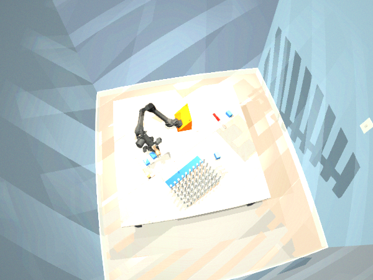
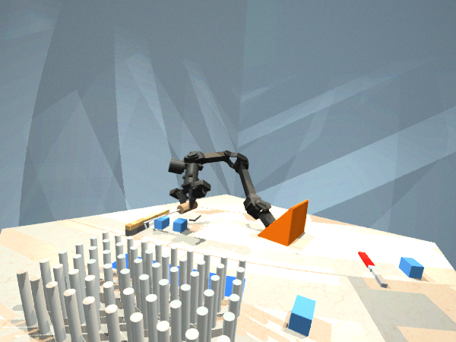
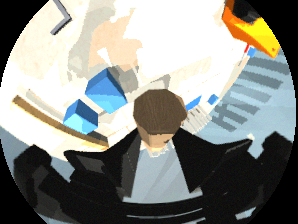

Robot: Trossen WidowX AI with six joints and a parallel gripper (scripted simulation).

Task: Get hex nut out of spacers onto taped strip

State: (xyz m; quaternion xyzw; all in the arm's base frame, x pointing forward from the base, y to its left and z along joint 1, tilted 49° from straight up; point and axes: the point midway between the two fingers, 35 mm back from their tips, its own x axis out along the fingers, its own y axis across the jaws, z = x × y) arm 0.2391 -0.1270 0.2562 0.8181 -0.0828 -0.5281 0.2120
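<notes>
My gripper (image 1: 156, 149) (image 2: 187, 202) (image 3: 156, 127) is shut on the wooden handle (image 2: 186, 207) (image 3: 160, 111) of a tool, above the table at the left in the top view. A thin rod runs from the handle in the exterior view; its far end is hard to make out in front of a yellow bar. The upright grey spacers (image 1: 196, 183) (image 2: 151, 319) stand in rows, away from my gripper. The blue taped strip (image 1: 193, 161) (image 2: 229, 285) lies along their near-arm side. I cannot make out the nut.
Two blue blocks (image 1: 153, 155) (image 2: 179, 225) (image 3: 105, 92) sit below my gripper, beside the yellow bar (image 2: 146, 220) (image 3: 50, 118). A grey L-shaped bar (image 3: 62, 20) lies nearby. An orange wedge (image 1: 186, 126) (image 2: 298, 224) stands by the arm base. A red-handled tool (image 1: 216, 117) (image 2: 366, 259) and two more blue blocks lie at the right.
</notes>
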